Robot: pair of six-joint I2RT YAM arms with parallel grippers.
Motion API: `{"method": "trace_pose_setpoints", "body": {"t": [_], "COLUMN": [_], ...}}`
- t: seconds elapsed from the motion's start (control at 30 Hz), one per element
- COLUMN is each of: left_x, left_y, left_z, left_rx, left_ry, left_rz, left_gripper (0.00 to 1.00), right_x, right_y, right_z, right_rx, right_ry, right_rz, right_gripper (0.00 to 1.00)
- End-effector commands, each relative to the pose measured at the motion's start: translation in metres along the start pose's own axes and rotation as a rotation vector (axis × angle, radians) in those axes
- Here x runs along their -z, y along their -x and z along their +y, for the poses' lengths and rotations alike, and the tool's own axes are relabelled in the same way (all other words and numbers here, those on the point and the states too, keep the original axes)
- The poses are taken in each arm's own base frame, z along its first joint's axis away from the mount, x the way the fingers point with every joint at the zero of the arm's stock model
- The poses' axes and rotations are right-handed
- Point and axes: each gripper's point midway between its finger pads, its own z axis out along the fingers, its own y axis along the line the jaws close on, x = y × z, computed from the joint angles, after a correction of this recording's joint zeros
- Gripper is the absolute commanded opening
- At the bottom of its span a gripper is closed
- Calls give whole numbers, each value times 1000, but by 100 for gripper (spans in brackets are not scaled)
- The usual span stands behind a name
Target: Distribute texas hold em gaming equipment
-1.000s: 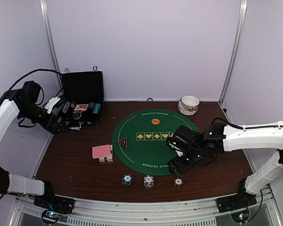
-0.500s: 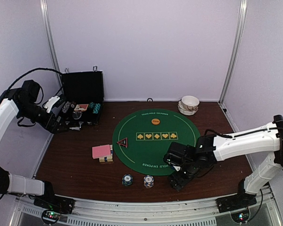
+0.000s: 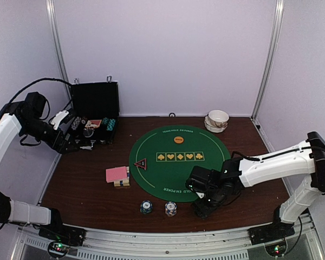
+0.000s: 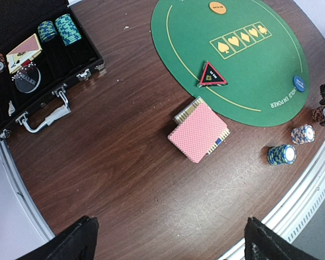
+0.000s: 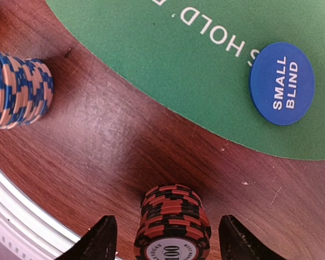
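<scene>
A red-and-black poker chip stack [image 5: 173, 227] stands on the wood just off the green mat [image 5: 179, 54]. My right gripper [image 5: 165, 244] is open, one finger on each side of the stack with a gap at both; seen from above, the right gripper [image 3: 202, 208] hides this stack. A blue-and-orange chip stack [image 5: 16, 89] and the blue "small blind" disc [image 5: 281, 84] are close by. The pink-backed cards [image 4: 199, 130], triangular marker [image 4: 212, 75] and orange disc [image 4: 218, 6] show below my left gripper [image 4: 170, 244], which is open, empty and high up.
The black case [image 3: 95, 114] lies open at the back left with chips and cards inside. White bowls [image 3: 218, 120] are stacked at the back right. Two chip stacks [image 3: 146, 206] [image 3: 170, 208] stand near the table's front edge, left of the right gripper.
My right arm has moved toward the front edge and down over the red-and-black chip stack, and its jaws have narrowed. The left arm has not moved.
</scene>
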Motion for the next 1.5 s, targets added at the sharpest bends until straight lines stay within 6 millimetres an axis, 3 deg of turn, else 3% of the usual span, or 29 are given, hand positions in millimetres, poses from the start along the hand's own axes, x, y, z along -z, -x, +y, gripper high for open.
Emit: {"method": "trace_pose_setpoints", "body": {"t": [0.0,0.4,0.57,0.8,0.97,1.1,1.3,1.4,1.47], "left_x": [10,12,11,13,14,14,14,14,14], "left_y": [9,9,9,10,10,10,9,8,8], "left_z": [-2,-3,-3,-3,-3,-3,-4,-4,-4], "left_rx": [-22,-25,-24,-26,-31,-30,-30,-31,-33], "left_ry": [4,8,8,10,13,12,9,10,12], "left_rz": [-37,-40,-39,-43,-46,-43,-40,-39,-38], "left_gripper": [98,98,98,97,98,97,98,98,98], "right_x": [-3,-2,1,20,45,69,97,101,85], "right_y": [2,2,4,15,29,56,133,179,205], "right_z": [-4,-6,-8,-10,-12,-23,-77,-107,-127], "right_rx": [-1,1,3,21,28,0,-140,-214,-256], "right_ry": [-30,-39,-51,-71,-79,-83,-128,-151,-167], "right_rz": [-18,-13,-25,-46,-74,-119,-236,-303,-303], "right_gripper": [65,46,31,19,18,18,17,17,16]}}
